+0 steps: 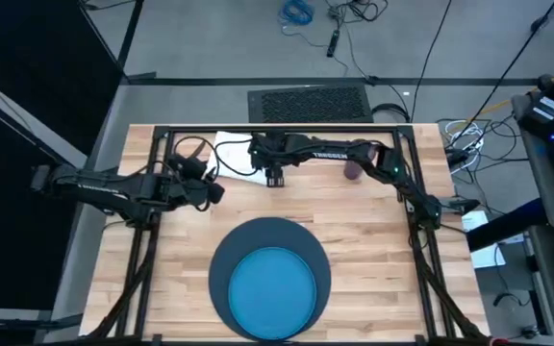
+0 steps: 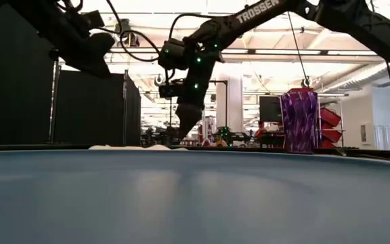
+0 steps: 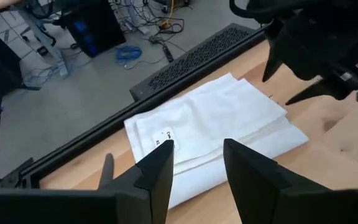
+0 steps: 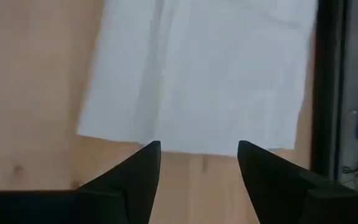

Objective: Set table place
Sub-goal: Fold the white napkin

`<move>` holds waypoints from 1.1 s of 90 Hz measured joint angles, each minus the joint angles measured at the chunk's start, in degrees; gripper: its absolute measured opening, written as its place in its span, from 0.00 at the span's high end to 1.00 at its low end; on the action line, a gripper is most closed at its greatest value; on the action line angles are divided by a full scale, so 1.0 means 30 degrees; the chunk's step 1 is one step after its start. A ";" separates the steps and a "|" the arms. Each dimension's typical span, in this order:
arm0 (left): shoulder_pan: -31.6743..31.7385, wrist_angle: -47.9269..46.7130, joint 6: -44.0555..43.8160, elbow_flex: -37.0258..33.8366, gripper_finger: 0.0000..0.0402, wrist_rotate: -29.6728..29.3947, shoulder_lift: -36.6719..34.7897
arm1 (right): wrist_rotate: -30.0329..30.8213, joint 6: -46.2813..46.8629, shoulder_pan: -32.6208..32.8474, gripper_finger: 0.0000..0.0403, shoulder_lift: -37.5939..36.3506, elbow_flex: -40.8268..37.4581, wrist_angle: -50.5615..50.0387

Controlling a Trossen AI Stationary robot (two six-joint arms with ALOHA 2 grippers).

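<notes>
blue plate (image 1: pixel 273 282) on mat (image 1: pixel 227 258) – (centred)

Even, bright overhead light; ceiling lamps (image 2: pixel 181 37) glare in the low view, silhouetting the arms; the near blue plate (image 2: pixel 195 203) blurs; shadows stay soft.

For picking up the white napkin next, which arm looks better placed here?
Probably the right. The right gripper hangs open right at the edge of the napkin, pointing down at it. The left gripper, also open, sits farther off to the side, facing the napkin at a slant.
</notes>
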 joint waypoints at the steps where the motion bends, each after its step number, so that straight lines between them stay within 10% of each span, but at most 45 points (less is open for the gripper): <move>1: 0.0000 0.0000 0.0000 0.0000 0.68 0.0000 0.0000 | -0.0019 0.0067 0.0029 0.50 0.0000 0.0000 0.0000; 99: 0.0000 -0.0105 -0.0475 -0.0022 0.68 0.0048 0.0000 | -0.0932 0.1409 -0.0338 0.55 0.1341 0.0001 0.0772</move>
